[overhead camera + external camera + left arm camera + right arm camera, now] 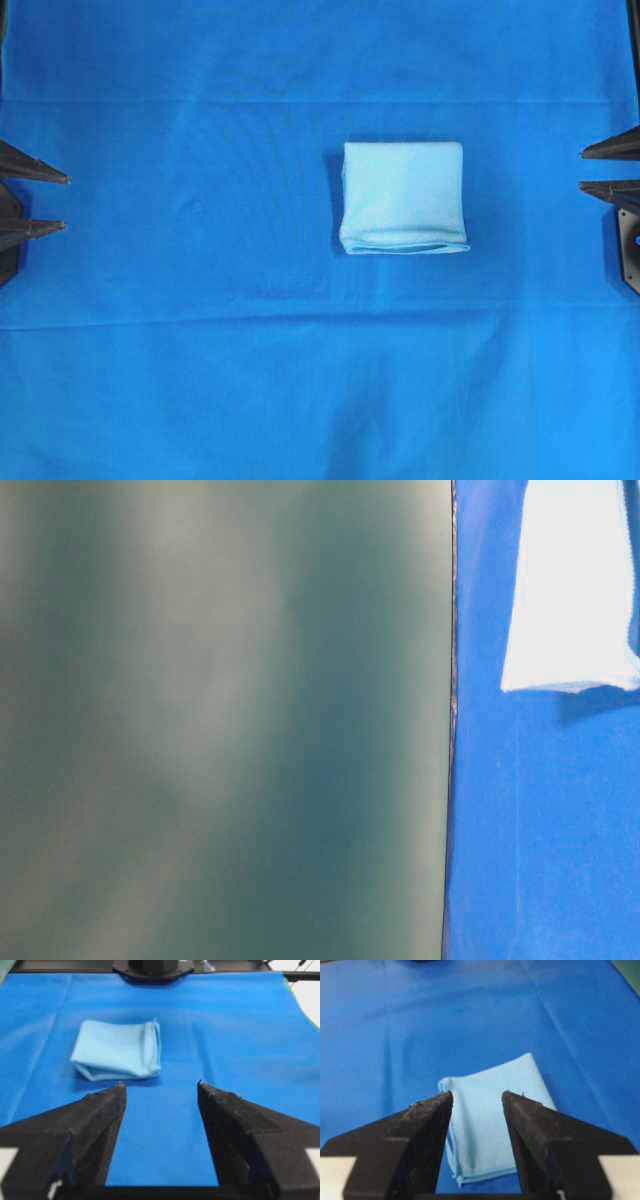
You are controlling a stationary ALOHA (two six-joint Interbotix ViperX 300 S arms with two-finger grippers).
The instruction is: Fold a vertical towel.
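Observation:
The towel [403,197] is a small light sky-blue cloth, folded into a near-square, lying flat a little right of centre on the table. Its layered open edges face the near side. It also shows in the table-level view [575,590], in the left wrist view [118,1050] and in the right wrist view [495,1120]. My left gripper [66,203] is open and empty at the far left edge, well away from the towel. My right gripper [583,169] is open and empty at the far right edge, apart from the towel.
A large deep royal-blue cloth [200,350] covers the whole table, with faint crease lines. A blurred grey-green surface [220,720] fills most of the table-level view. The other arm's dark base [152,970] stands at the far edge in the left wrist view.

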